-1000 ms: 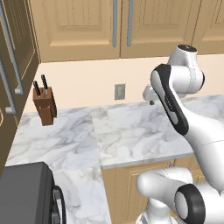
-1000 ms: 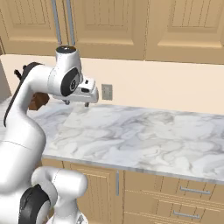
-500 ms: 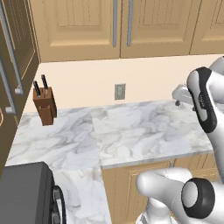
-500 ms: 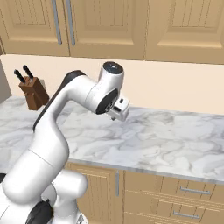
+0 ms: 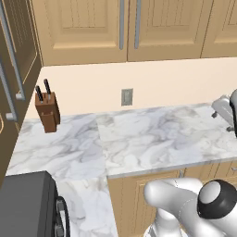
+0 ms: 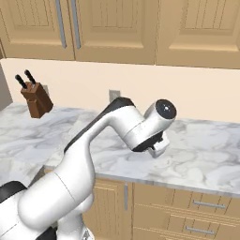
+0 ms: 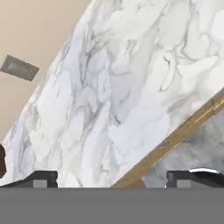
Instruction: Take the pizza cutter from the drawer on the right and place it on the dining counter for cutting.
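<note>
Here, nearest, spread wide and empty: two-finger dark-tipped gripper point(image 7: 111, 179), hanging over the front edge of the L-shaped white-and-grey marble worktop point(image 7: 131, 87), probably readied for a reach down towards the drawers. Below that edge, light wood cabinet fronts with steel bar handles point(image 6: 206, 204), all shut; no telling yet where the pizza cutter lies, presumably inside one. Farther along the worktop, brown wooden knife block point(image 6: 37, 99) parked against the wall, well apart. Behind, grey wall socket point(image 7: 18, 68).
</note>
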You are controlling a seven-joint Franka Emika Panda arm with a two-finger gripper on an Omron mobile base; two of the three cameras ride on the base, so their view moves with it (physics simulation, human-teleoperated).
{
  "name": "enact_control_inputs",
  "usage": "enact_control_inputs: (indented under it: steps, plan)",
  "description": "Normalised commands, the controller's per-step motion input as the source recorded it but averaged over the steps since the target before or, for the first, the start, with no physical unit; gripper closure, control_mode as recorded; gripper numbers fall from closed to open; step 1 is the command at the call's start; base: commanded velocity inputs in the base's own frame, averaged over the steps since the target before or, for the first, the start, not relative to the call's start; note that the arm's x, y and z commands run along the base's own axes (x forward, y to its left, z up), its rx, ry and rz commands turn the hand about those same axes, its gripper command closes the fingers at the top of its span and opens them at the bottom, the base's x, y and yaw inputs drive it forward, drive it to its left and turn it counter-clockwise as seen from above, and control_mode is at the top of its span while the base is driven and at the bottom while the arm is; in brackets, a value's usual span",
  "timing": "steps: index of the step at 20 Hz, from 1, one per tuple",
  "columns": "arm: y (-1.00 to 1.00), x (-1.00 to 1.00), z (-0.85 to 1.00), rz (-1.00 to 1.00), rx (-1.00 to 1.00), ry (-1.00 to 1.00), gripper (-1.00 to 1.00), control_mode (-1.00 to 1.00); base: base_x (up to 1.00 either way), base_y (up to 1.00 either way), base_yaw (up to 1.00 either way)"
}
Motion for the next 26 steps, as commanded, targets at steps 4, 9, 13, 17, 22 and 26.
enact_control_inputs:
  steps: [4,9,13,17,22,26]
  plan:
    - [-0.79,-0.35,-0.58,-0.51,0.24,0.00,-1.00,-1.00,0.00,0.00,0.00]
    - [-0.88,-0.30,-0.76,-0.48,0.21,-0.03,-1.00,-1.00,0.00,0.00,0.00]
    - [-0.88,-0.18,-0.79,-0.48,0.24,-0.07,-1.00,-1.00,0.00,0.00,0.00]
    - [-0.84,-0.24,-0.69,-0.45,0.22,-0.11,-1.00,-1.00,0.00,0.00,0.00]
    - [-0.79,-0.43,-0.50,-0.40,0.20,-0.03,-1.00,-1.00,0.00,0.00,0.00]
    - [-0.68,-0.55,-0.38,-0.33,0.12,0.00,-1.00,-1.00,0.00,0.00,0.00]
